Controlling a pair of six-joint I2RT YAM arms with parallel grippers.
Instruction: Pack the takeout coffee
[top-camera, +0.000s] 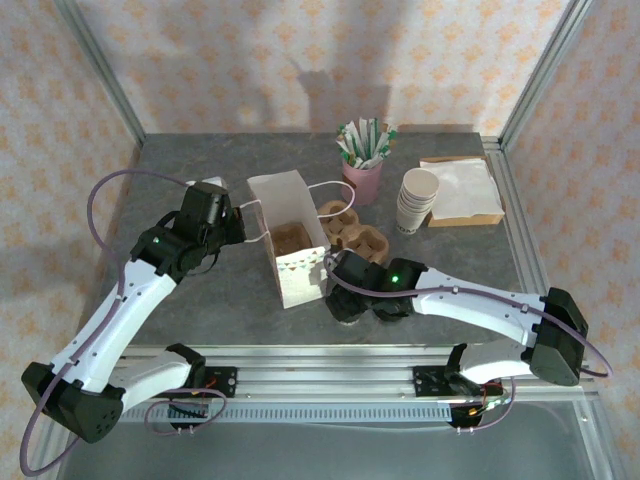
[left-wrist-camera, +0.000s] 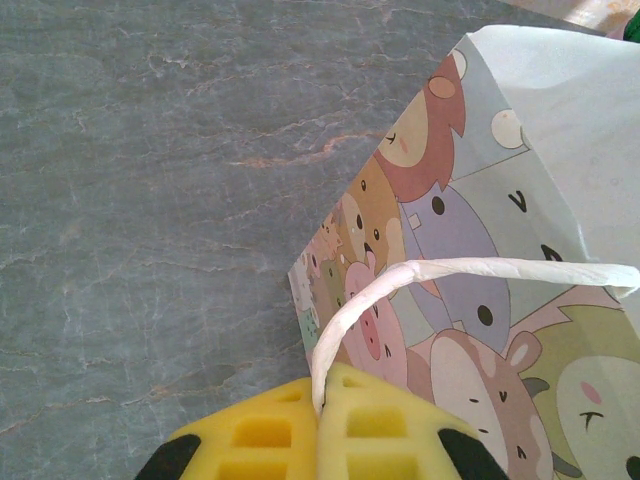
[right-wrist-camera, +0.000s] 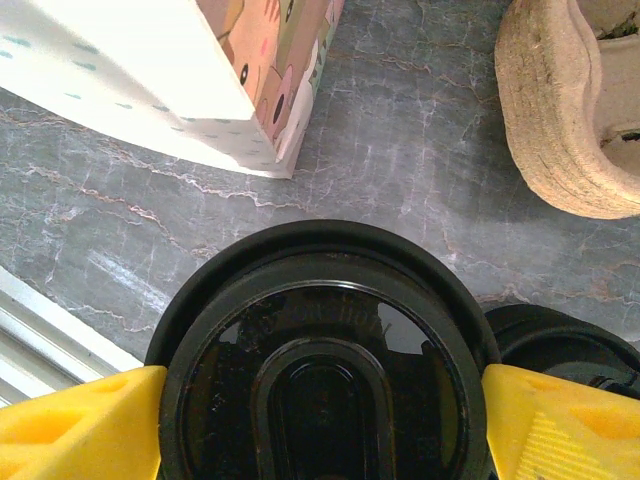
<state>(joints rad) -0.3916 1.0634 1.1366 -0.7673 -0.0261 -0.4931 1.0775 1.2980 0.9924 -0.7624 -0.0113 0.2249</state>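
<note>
Over the desk (top-camera: 200, 170), near its front edge: your takeout coffee (right-wrist-camera: 320, 370) was just beside a lower corner of the paper bag (top-camera: 295, 250), showing from above as a black lid.
Right pincer (right-wrist-camera: 320, 425): you had its yellow pads (right-wrist-camera: 80, 430) against opposite sides of the lid, pinching the coffee.
Left pincer (left-wrist-camera: 320, 405): you had it pressed together on the bag's white handle (left-wrist-camera: 480, 268).
Second lidded coffee: stood just beside the coffee, on its right.
Cup carrier (right-wrist-camera: 560, 110): stood near, beyond the coffee.
</note>
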